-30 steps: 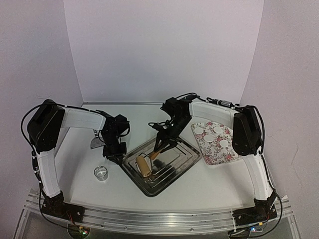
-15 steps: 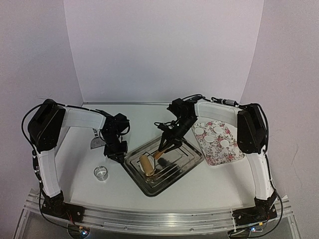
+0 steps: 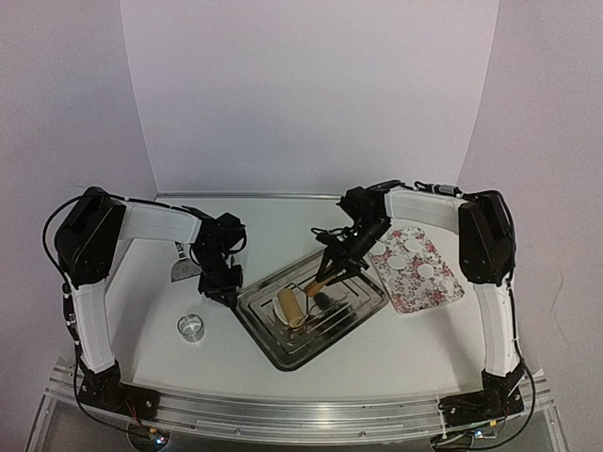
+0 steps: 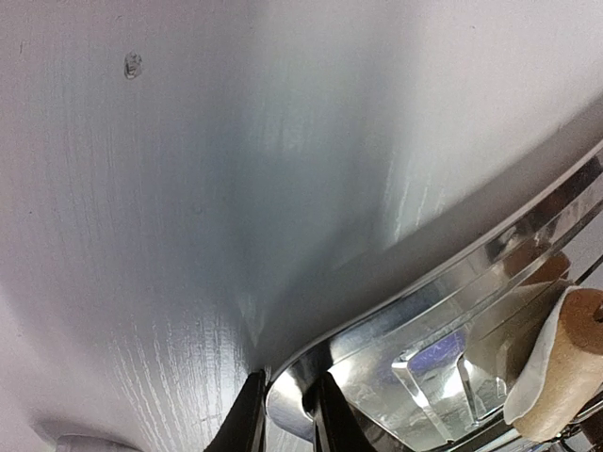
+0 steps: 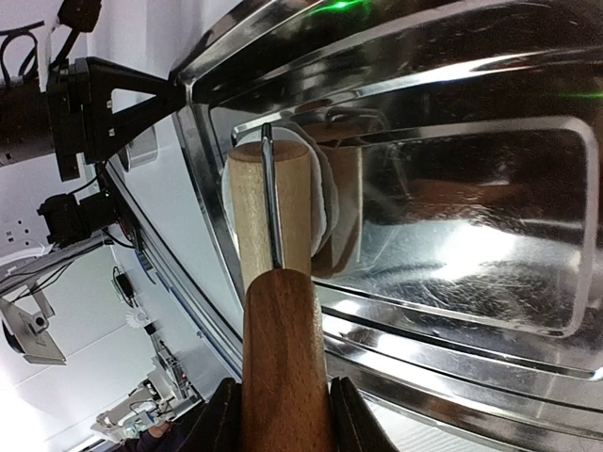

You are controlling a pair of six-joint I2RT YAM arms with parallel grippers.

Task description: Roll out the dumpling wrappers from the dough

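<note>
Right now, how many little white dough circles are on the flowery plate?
4 dough circles, all on the flowery plate: one at its left edge, one at the back, one in the middle, one toward the right. The right arm hides no other.

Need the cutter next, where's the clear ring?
In the top view, the clear ring sits on the table at left, just left of the steel tray.

— How much of the shiny steel rectangular tray (image 4: 443, 292) does the left wrist view give?
— One corner; the bottom and right edges cut off the rest, and the pale wooden roller (image 4: 575, 353) too.
— The white dough (image 5: 323, 202)?
— Mostly hidden under that roller; only a thin rim shows. A flat grey thing (image 3: 180, 272) sits half behind the left arm (image 3: 155, 224).
</note>
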